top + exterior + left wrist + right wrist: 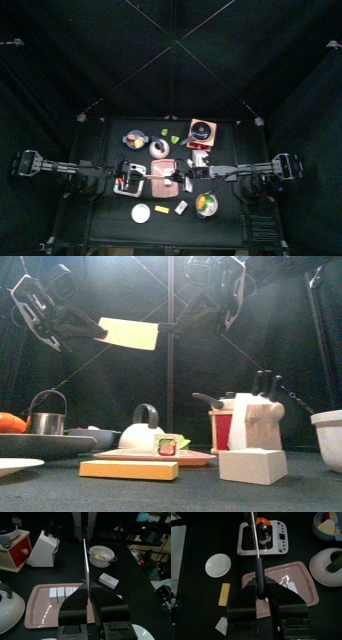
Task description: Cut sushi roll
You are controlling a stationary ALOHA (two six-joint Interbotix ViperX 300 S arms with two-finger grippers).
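The sushi roll (63,592) lies as pale pieces on the pink cutting board (47,614); both also show in the front view, the roll (167,446) on the board (134,455). A knife with a broad blade (130,333) hangs high above the table between both arms. My left gripper (87,594) is shut on the blade, seen edge-on (84,557). My right gripper (260,587) is shut on the knife's black handle (260,564), above the board (298,574) and the roll (292,585).
A white knife block (251,421) stands at the right, a kettle (140,434) behind the board and a yellow block (128,469) in front. A scale (264,539), a white plate (219,564) and a bowl (101,556) surround the board.
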